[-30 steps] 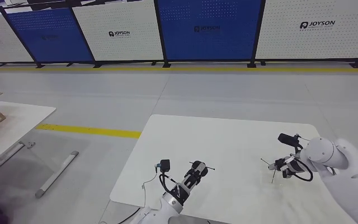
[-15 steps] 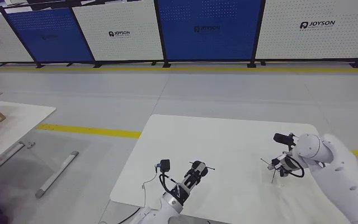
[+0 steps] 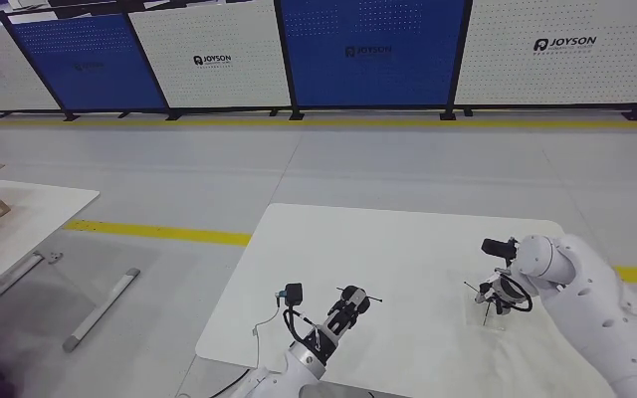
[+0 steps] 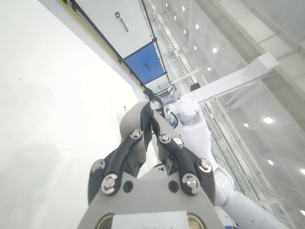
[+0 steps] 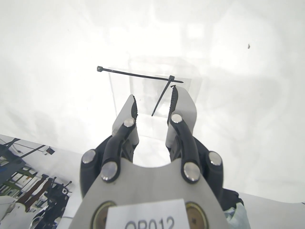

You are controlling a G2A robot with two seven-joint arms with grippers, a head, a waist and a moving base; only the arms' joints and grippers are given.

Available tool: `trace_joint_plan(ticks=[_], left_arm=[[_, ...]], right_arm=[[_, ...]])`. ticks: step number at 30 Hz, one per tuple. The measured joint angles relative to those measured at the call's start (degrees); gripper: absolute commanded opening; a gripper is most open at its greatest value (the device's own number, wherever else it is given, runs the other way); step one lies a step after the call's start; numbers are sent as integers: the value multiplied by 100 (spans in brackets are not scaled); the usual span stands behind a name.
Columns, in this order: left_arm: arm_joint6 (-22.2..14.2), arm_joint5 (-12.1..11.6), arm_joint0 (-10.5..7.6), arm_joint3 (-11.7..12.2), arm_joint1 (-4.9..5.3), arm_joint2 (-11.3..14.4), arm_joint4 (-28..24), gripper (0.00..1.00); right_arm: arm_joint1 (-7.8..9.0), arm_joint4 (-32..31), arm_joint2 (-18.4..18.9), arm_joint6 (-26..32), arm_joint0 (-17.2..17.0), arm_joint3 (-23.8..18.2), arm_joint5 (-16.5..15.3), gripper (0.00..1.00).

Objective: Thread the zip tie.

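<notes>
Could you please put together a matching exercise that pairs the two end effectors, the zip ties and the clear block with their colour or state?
Things:
1. left end effector
2. right end effector
3. zip ties
4. clear block

States:
a. fingers open
b. transparent, on the table under thin strips
c. fingers shut
d. black, two crossing each other

Pairs: 1-c; 2-a; 3-d; 4-b
</notes>
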Motion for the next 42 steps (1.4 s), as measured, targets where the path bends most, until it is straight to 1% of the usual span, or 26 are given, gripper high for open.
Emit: trace_joint_plan(ticks=[5, 7, 11, 13, 17, 24, 26, 27, 28, 30, 31, 32, 33, 37, 42], left_arm=[[0, 0, 0, 0, 0, 0, 0, 0], [0, 0, 0, 0, 0, 0, 0, 0], [0, 0, 0, 0, 0, 0, 0, 0], [0, 0, 0, 0, 0, 0, 0, 0], [0, 0, 0, 0, 0, 0, 0, 0], [0, 0, 0, 0, 0, 0, 0, 0], [0, 0, 0, 0, 0, 0, 0, 0], [0, 0, 0, 0, 0, 0, 0, 0], [0, 0, 0, 0, 0, 0, 0, 0], [0, 0, 0, 0, 0, 0, 0, 0], [0, 0, 0, 0, 0, 0, 0, 0], [0, 0, 0, 0, 0, 0, 0, 0], [0, 0, 0, 0, 0, 0, 0, 0], [0, 0, 0, 0, 0, 0, 0, 0], [0, 0, 0, 0, 0, 0, 0, 0]], right_arm=[[-27, 21, -112, 0, 53, 101, 0, 31], [-44, 70, -170, 0, 99, 178, 0, 33], [-73, 129, -289, 0, 177, 279, 0, 31], [-83, 149, -345, 0, 215, 330, 0, 27], [-99, 160, -465, 0, 284, 422, 0, 27], [-129, 236, -652, 0, 406, 558, 0, 19], [-138, 253, -707, 0, 439, 602, 0, 11], [-146, 265, -740, 0, 461, 632, 0, 10], [-153, 276, -767, 0, 477, 657, 0, 14], [-170, 300, -835, 0, 512, 710, 0, 13], [-182, 321, -883, 0, 540, 750, 0, 11], [-192, 342, -921, 0, 563, 786, 0, 7], [-203, 366, -958, 0, 587, 824, 0, 0], [-243, 491, -1106, 0, 695, 961, 0, 0], [-219, 557, -1146, 0, 728, 942, 0, 0]])
